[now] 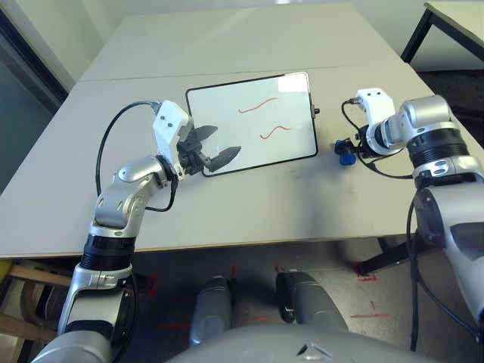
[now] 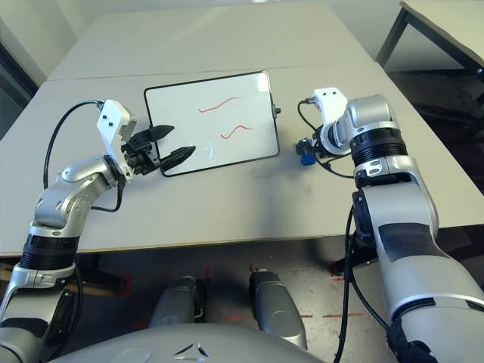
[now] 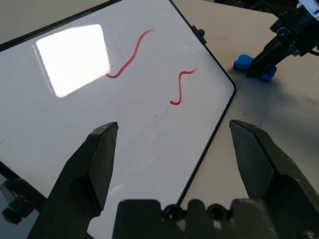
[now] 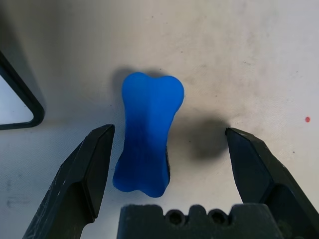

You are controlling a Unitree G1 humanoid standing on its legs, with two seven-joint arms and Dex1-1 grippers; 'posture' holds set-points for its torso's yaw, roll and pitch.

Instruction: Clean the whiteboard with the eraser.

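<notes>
A: Left to right, quick. What's your left pincer (image 1: 214, 149) doing?
B: Released, fingers spread, nothing in it. It hangs over the near left corner of the whiteboard (image 1: 249, 113), pointing across the board.
A: And the board?
B: Flat on the desk (image 1: 227, 204), mid-scene, black frame. You've got two red squiggles (image 1: 258, 105) on the half toward your right arm, one farther, one nearer. A bright window glare sits on the surface in the left wrist view.
A: Eraser?
B: The eraser (image 4: 148, 133) lies on the desk just beside the board's right edge, apart from the frame, not touching it.
A: Right pincer?
B: Your right pincer (image 4: 167, 164) points steeply down over the eraser, released, wide open. The blue block sits between the fingers, closer to one finger (image 4: 84, 174); neither is touching it.
</notes>
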